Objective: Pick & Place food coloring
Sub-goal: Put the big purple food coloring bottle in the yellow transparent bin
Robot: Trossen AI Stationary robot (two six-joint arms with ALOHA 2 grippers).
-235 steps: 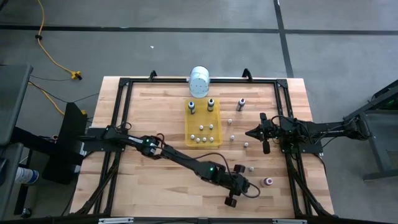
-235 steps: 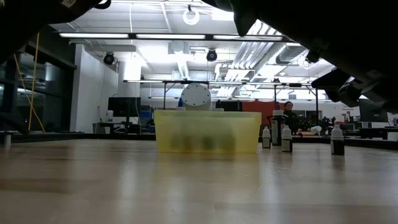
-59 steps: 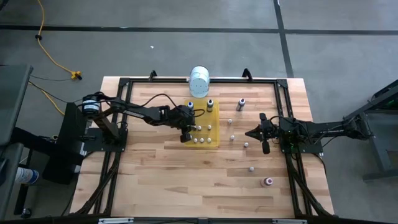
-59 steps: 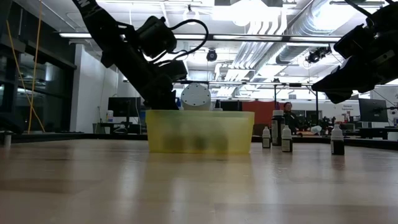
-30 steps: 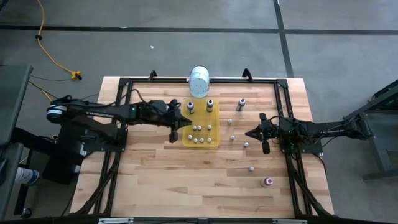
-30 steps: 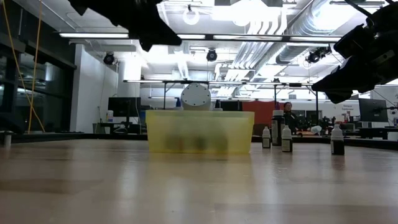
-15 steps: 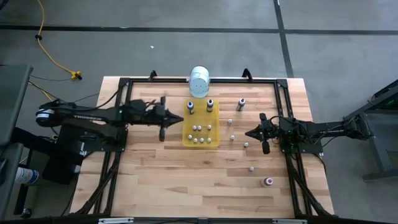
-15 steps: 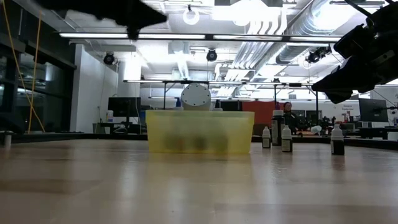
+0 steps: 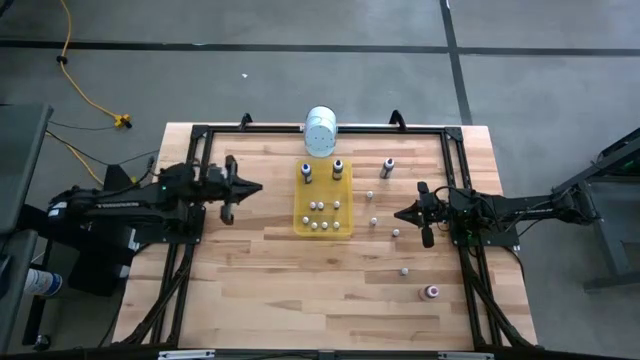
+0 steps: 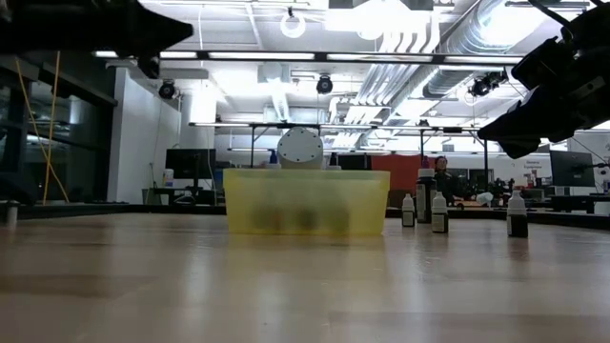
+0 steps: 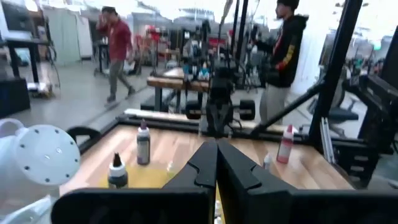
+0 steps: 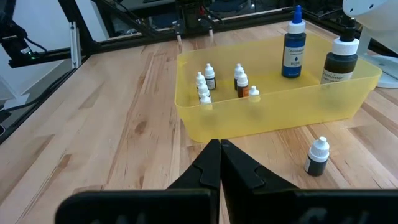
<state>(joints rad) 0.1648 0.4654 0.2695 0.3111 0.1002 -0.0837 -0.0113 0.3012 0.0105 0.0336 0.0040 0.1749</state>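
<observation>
Left of the yellow tray (image 9: 324,222), the left end effector (image 9: 240,198) hovers closed and empty, arm folded back.

My right gripper (image 12: 219,146) sits low over the wooden table (image 12: 106,118), its two dark fingers pressed together at the tips and aimed at a yellow tray (image 12: 273,112). Inside the tray, a cluster of tiny white-capped food coloring bottles (image 12: 224,84) stands upright, with a taller blue bottle (image 12: 293,53) and a dark bottle (image 12: 334,62) at the far end. One small dark bottle (image 12: 317,157) stands alone on the wood just beside the tray's near wall. A white container (image 12: 373,12) shows at the edge.
</observation>
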